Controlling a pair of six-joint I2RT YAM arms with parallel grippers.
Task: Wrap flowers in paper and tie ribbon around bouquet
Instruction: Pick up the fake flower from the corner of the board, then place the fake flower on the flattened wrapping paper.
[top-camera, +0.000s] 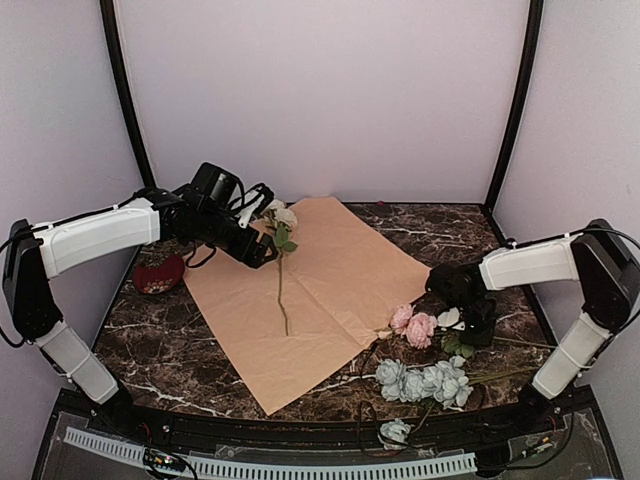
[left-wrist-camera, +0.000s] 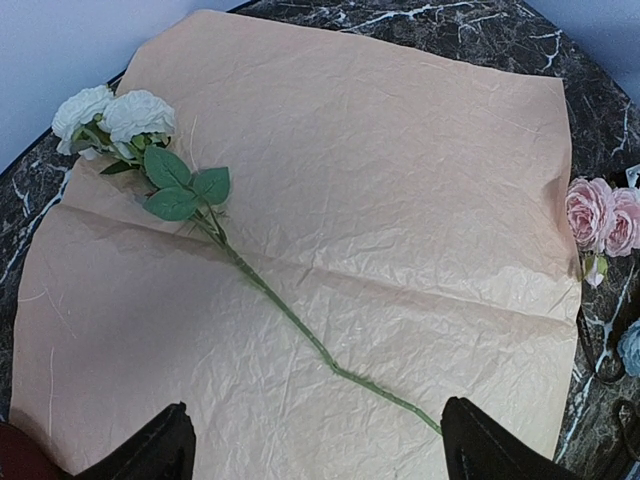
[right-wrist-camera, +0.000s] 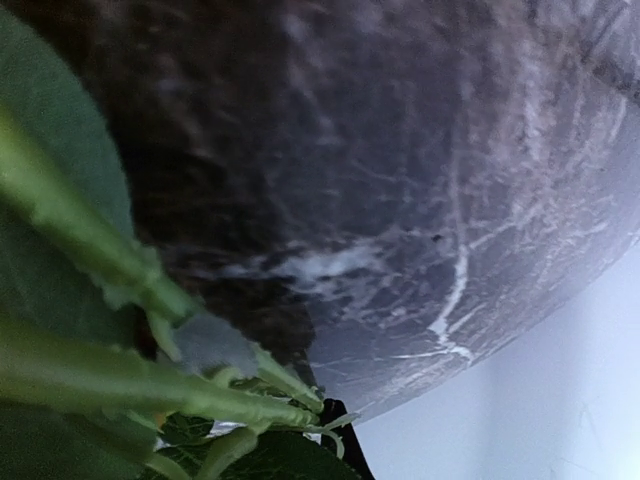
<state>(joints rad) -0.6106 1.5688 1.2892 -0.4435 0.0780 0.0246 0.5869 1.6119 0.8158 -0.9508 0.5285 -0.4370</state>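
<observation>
Pinching the right gripper (top-camera: 472, 325) tight at near right, seemingly on the stem of the pink roses (top-camera: 413, 325) just off the paper (top-camera: 330, 270), for a lift beside the white rose (top-camera: 283, 214) lying on it, holding the left gripper (left-wrist-camera: 318, 445) wide at far left, clear.

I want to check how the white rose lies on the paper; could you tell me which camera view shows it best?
The left wrist view: the white rose shows whole and large, heads to stem end, lying across the paper. The top external view shows it small. The right wrist view shows none of it.
</observation>
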